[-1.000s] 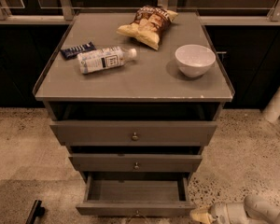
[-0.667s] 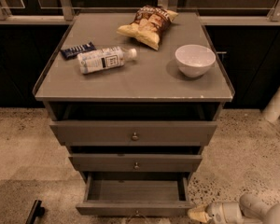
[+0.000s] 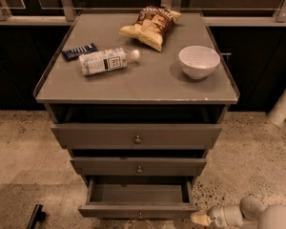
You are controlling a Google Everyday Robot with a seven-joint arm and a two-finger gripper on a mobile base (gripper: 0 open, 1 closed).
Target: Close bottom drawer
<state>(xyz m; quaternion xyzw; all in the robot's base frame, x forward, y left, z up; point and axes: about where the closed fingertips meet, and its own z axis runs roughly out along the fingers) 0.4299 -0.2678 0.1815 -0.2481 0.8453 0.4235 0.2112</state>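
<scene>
The grey metal cabinet has three drawers. The bottom drawer (image 3: 138, 210) is pulled far out and looks empty inside, with its slim front panel and tiny knob at the lower edge of the view. The middle drawer (image 3: 138, 166) and the top drawer (image 3: 136, 136) are each pulled out a little. My gripper (image 3: 196, 218) is low at the bottom right, its pale tip just right of the bottom drawer's front right corner. The white arm runs off to the right behind it.
On the cabinet top (image 3: 148, 82) lie a chip bag (image 3: 151, 25), a plastic bottle on its side (image 3: 107, 60), a dark blue snack bar (image 3: 79, 51) and a white bowl (image 3: 199, 61). Speckled floor surrounds the cabinet. A black object (image 3: 35, 217) lies at bottom left. A white pole (image 3: 283, 104) stands at right.
My gripper and arm have moved only slightly, still beside the bottom drawer's front right corner. The bottom drawer has moved in slightly.
</scene>
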